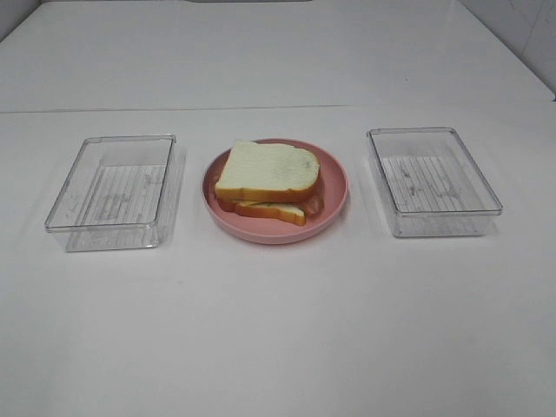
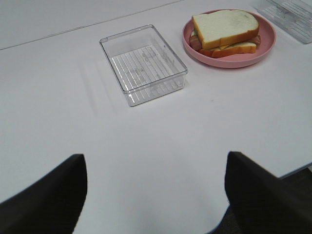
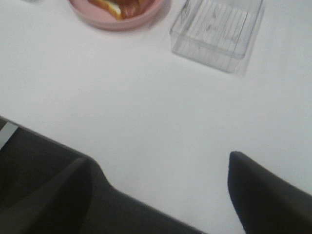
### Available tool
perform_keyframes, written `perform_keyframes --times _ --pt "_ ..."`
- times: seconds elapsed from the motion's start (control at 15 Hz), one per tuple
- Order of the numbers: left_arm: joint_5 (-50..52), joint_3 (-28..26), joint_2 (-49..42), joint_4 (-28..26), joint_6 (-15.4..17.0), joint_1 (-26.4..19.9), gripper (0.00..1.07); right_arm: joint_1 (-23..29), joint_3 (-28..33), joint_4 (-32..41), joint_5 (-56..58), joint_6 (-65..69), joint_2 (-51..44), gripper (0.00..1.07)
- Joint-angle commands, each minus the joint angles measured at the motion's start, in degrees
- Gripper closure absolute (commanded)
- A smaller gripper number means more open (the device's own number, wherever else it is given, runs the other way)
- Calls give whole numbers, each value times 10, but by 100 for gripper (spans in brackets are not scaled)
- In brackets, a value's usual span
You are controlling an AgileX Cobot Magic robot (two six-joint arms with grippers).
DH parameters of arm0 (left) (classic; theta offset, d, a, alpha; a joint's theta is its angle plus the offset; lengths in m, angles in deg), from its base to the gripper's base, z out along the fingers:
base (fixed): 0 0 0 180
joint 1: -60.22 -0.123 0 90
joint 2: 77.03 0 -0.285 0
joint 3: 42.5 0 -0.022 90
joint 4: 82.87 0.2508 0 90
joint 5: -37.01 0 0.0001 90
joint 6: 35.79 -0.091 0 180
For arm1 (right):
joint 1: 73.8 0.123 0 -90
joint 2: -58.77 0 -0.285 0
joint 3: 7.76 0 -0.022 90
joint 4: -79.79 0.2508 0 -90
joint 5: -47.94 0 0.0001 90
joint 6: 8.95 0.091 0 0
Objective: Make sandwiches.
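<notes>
From the high exterior camera, the sandwich (image 1: 268, 181) sits assembled on a round pink plate (image 1: 334, 174) at the table's middle, its top bread slice skewed over the lower one, with a clear tray (image 1: 113, 192) to the left and another clear tray (image 1: 433, 180) to the right; neither arm appears here. The left wrist view shows the left gripper (image 2: 155, 195) with its dark fingers spread wide and empty above bare table, well back from the sandwich (image 2: 225, 31). The right wrist view, somewhat blurred, shows the right gripper (image 3: 161, 187) likewise parted and holding nothing, the plate (image 3: 117, 19) far off. Any nudge could probably slide the offset top slice off the stack. No writing or brand is legible anywhere.
</notes>
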Motion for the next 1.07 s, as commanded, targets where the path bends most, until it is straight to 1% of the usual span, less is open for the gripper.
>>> perform_keyframes --times 0.07,0.2,0.8,0.87,0.93,1.0,1.07 --pt "5 1 -14 -11 -15 1 32 1 15 5 -28 -6 -29 34" --pt "5 1 -14 -19 -23 1 32 1 14 5 -29 -5 -28 34" --pt "5 1 -14 -19 -23 1 32 -1 14 5 -29 -5 -28 34" --pt "5 1 -14 -19 -23 1 32 -15 14 7 -29 -5 -28 34" --pt "5 1 -14 -19 -23 -4 32 -45 14 7 -29 -5 -28 34" --pt "5 1 -14 -19 -23 -25 32 -79 14 7 -29 -5 -28 34" --pt "5 1 -14 -19 -23 -62 32 -100 14 7 -29 -5 -28 34"
